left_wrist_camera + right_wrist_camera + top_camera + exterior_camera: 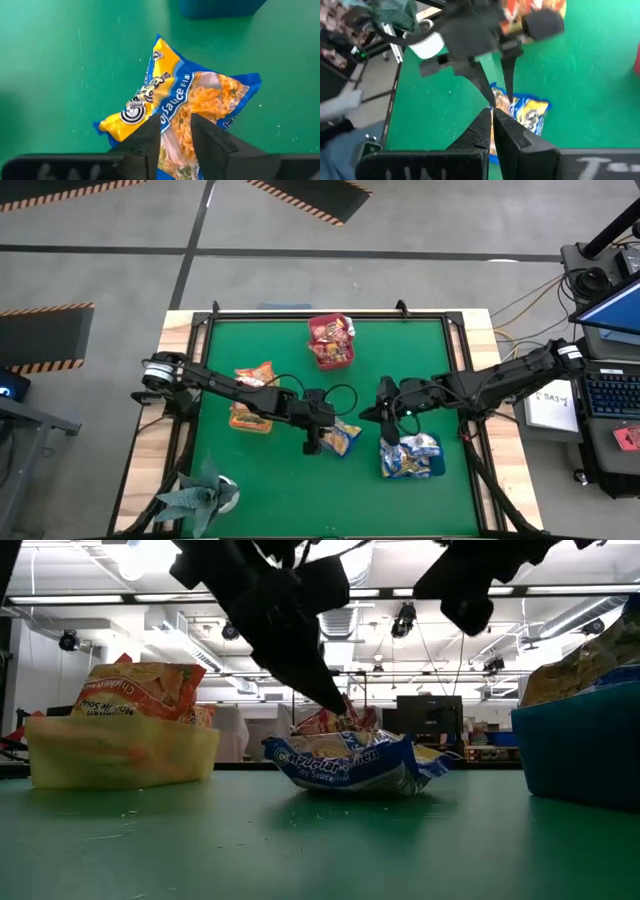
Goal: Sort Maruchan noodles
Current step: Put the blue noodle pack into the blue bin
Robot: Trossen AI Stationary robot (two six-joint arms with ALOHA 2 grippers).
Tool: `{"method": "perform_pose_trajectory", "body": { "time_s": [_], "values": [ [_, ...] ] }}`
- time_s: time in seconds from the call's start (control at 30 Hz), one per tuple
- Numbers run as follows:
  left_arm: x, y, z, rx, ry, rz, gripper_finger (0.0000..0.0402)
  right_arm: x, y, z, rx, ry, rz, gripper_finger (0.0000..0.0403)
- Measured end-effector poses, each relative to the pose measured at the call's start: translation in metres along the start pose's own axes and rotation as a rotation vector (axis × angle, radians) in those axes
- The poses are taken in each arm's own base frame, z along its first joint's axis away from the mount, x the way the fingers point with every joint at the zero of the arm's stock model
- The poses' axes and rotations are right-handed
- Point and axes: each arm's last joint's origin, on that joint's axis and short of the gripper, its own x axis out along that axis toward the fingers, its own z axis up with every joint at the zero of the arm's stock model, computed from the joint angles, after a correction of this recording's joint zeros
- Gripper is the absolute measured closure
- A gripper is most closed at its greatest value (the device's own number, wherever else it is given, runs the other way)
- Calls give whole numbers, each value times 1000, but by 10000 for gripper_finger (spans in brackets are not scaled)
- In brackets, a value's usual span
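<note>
A blue-and-yellow Maruchan packet [165, 95] lies mid-table [345, 438]. My left gripper [176, 122] stands over it, slightly open. My right gripper [492, 114] hovers shut and empty a little to the packet's right [384, 416], high above the table. More packets sit sorted by colour. Orange ones are in the yellow tray [250, 418], red-pink ones in the red tray [332, 345], and blue-and-yellow ones in the blue tray [412, 460]. My left gripper hovers over the packet's crinkled middle [176, 107] with its two fingers parted. It comes from above, slanting down, and wrapper spreads out below both fingers [150, 142]. The packet's underside rests on the green table [345, 785].
A teal leafy ornament with a white cup [205, 495] stands at the near left corner. The yellow tray [120, 750] is to the packet's left and the blue tray [580, 755] to its right. Bare green table [300, 490] lies toward the near edge.
</note>
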Motion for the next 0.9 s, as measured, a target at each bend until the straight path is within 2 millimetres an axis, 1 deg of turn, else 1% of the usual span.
{"method": "perform_pose_trajectory", "body": {
  "time_s": [0.13,0.23,0.43,0.6,0.77,0.9],
  "values": [
    [-8,-6,2,87,-6,-13,294,10,-2,-5,107,37,-22,387],
    [-11,-14,0,134,4,-26,293,16,-5,-8,166,61,-37,362],
    [-10,-28,-11,198,36,-52,316,24,-13,-8,251,117,-106,277],
    [-8,-32,-18,183,54,-57,336,32,-23,-3,299,130,-156,214],
    [-6,-31,-26,175,38,-58,351,47,-30,-1,318,176,-169,179],
    [-15,-29,-24,177,12,-39,358,66,-31,-2,287,229,-178,167]
  ]
}}
